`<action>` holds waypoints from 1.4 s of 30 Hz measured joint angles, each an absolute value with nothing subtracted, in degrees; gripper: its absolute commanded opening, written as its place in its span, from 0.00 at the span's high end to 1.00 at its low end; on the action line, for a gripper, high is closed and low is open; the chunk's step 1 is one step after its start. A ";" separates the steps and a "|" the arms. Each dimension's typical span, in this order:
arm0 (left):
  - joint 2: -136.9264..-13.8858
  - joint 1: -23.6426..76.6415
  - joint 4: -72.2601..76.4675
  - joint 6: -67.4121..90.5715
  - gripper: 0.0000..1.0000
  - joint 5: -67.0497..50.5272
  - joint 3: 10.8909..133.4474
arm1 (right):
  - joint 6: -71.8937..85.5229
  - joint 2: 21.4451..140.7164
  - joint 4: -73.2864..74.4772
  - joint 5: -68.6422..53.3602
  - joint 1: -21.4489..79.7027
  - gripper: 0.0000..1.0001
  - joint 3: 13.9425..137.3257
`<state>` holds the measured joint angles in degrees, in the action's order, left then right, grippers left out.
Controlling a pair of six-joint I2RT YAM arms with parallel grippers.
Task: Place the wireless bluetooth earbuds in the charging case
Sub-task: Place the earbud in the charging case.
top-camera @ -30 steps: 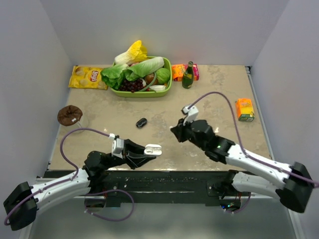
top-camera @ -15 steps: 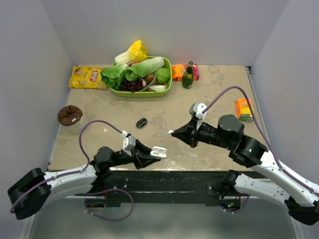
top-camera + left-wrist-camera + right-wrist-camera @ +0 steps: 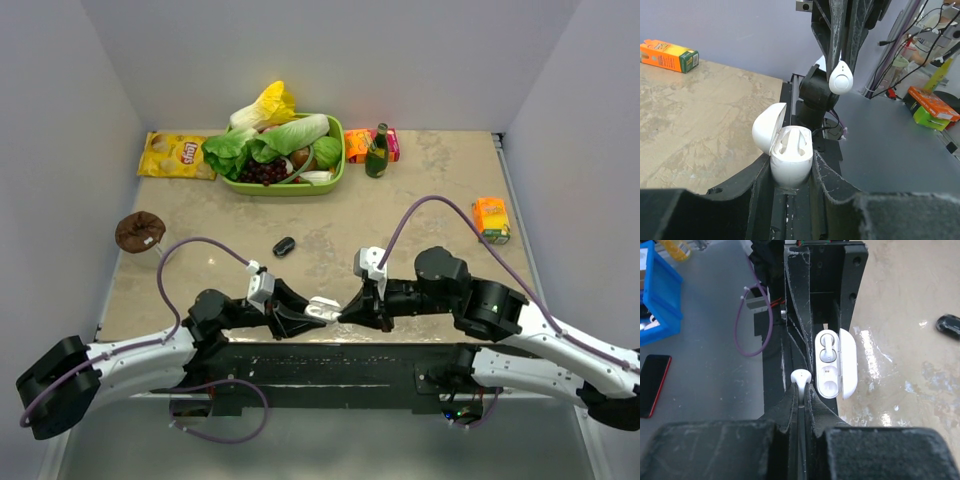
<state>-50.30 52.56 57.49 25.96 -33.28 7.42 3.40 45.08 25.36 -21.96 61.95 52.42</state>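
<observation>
- White charging case sits clamped between the left jaws with its lid swung open. One bud is already seated in the slot farther from the right jaws.
- The right jaws are pinched together on a white earbud, which hangs at their tips just beside the case's open mouth, seemingly not touching it.
- The step in hand, as I judge it, is seating the second bud. The next move calls for lining its stem up with the empty nearer slot, then a short push and a release.
- Half a second ago the right jaws were out over the counter. They have since swung in to meet the left jaws, and the case has barely shifted.
</observation>
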 measured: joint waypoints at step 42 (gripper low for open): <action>-50.59 52.51 57.78 25.98 1.00 -35.99 8.08 | 3.66 50.63 26.61 -15.90 64.14 1.00 52.36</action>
<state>-50.59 52.51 57.78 25.98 -35.99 8.08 3.66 50.63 26.61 -15.90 64.14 52.36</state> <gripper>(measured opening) 0.338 0.029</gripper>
